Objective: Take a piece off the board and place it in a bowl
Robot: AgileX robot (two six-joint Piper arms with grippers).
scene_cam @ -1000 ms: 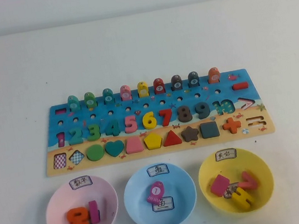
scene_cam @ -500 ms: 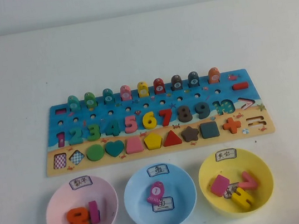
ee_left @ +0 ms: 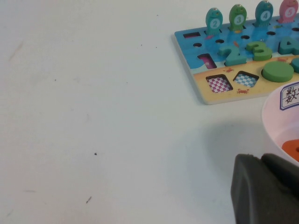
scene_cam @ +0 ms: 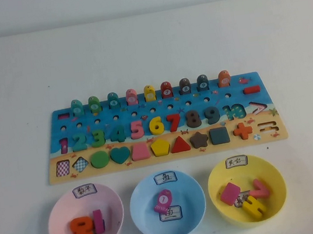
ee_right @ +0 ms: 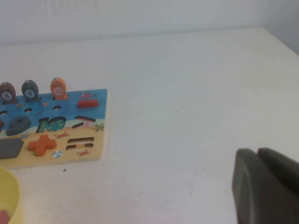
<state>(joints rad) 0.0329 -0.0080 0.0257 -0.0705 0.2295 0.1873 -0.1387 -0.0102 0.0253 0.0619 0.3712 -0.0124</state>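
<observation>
The coral-pink chevron piece (scene_cam: pixel 261 187) lies inside the yellow bowl (scene_cam: pixel 271 168) at the front right, beside a magenta square (scene_cam: pixel 230 193) and a yellow piece (scene_cam: pixel 253 206). The board (scene_cam: pixel 160 101) lies across the middle of the table, and its ">" slot (scene_cam: pixel 258 107) at the right end is empty. Only my left gripper shows in the high view. My left gripper (ee_left: pixel 260 158) is shut and empty, low over the table beside the pink bowl (ee_left: pixel 279 122). My right gripper (ee_right: pixel 257 151) is shut and empty over bare table to the right of the board (ee_right: pixel 96 112).
The pink bowl (scene_cam: pixel 57 211) holds an orange number and a magenta piece. The light-blue bowl (scene_cam: pixel 139 200) holds a pink fish piece. Numbers, shapes and fish pegs fill most of the board. The yellow bowl's rim (ee_right: pixel 11 193) shows in the right wrist view.
</observation>
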